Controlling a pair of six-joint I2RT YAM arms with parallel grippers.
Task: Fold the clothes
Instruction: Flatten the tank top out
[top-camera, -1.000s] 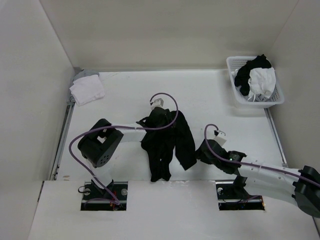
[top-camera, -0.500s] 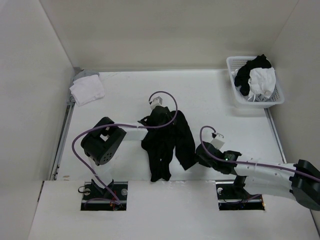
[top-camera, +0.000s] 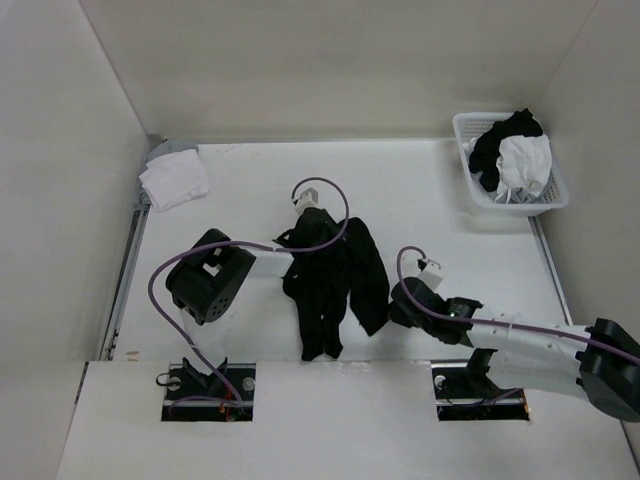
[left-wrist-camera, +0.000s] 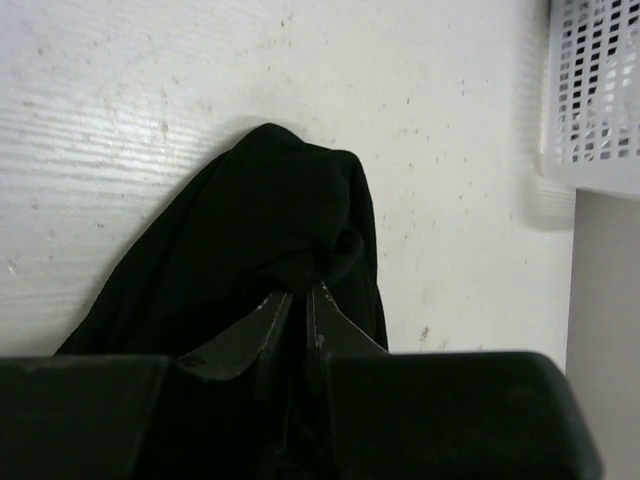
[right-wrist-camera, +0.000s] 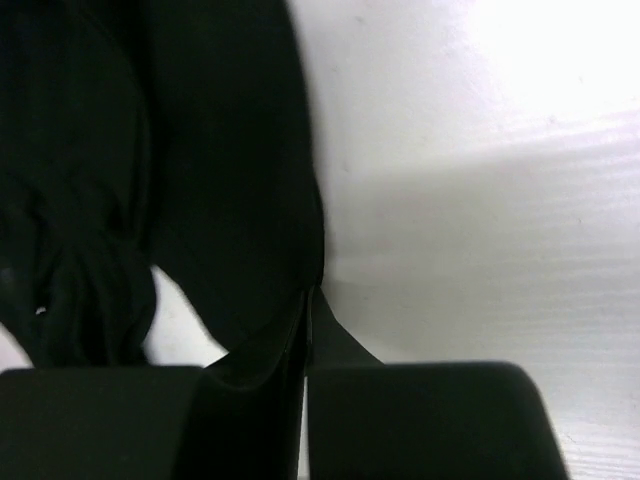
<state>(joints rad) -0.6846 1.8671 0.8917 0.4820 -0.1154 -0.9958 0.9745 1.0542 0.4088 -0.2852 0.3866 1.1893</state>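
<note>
Presently, black tank top (top-camera: 330, 290), left claw (left-wrist-camera: 300, 288) pinching its 12 o'clock end, right claw (right-wrist-camera: 308, 298) its 4 o'clock edge.

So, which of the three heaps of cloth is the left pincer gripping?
The crumpled black soft-fabric tank top mid-table, pinched in the left pincer. The folded white and grey cloth pile and the clothes in the white plastic basket lie apart.
</note>
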